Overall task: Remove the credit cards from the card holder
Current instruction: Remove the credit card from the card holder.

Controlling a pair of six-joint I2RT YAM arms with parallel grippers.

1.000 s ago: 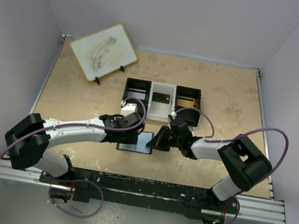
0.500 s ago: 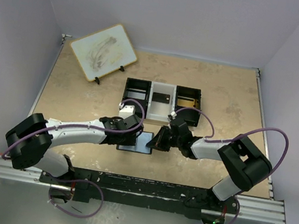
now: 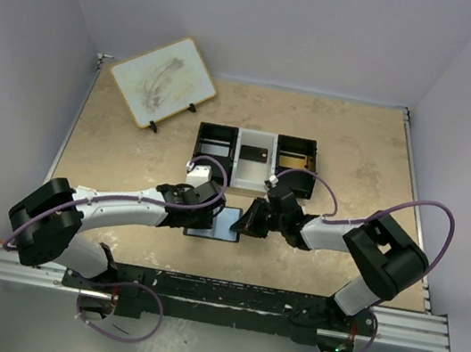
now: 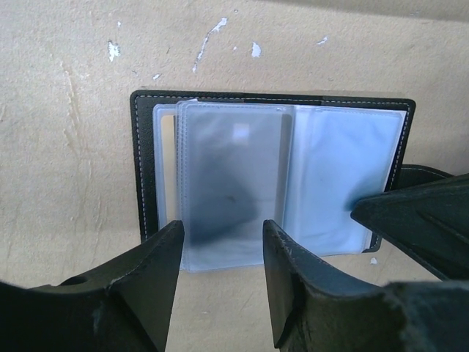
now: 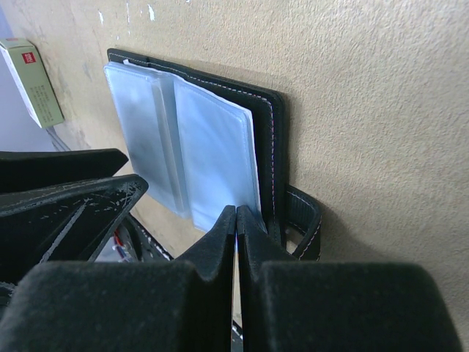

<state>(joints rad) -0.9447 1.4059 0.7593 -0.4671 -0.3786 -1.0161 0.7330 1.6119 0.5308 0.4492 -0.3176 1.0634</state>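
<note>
Sleeves (image 4: 337, 169) look floppy, the credit card (image 4: 231, 176) inside stiff and slick. Your closed right tool (image 5: 237, 216) presses the card holder (image 4: 293, 100) open on the table (image 4: 73, 110); pinch the card's near edge with your open left tool (image 4: 223, 235).

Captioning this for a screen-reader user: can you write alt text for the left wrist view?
A black card holder lies open and flat on a beige table, its frosted plastic sleeves fanned out. The left gripper stands open in the foreground over the sleeves' near edge, and the tip of the shut right gripper reaches in onto the right-hand sleeve.
</note>
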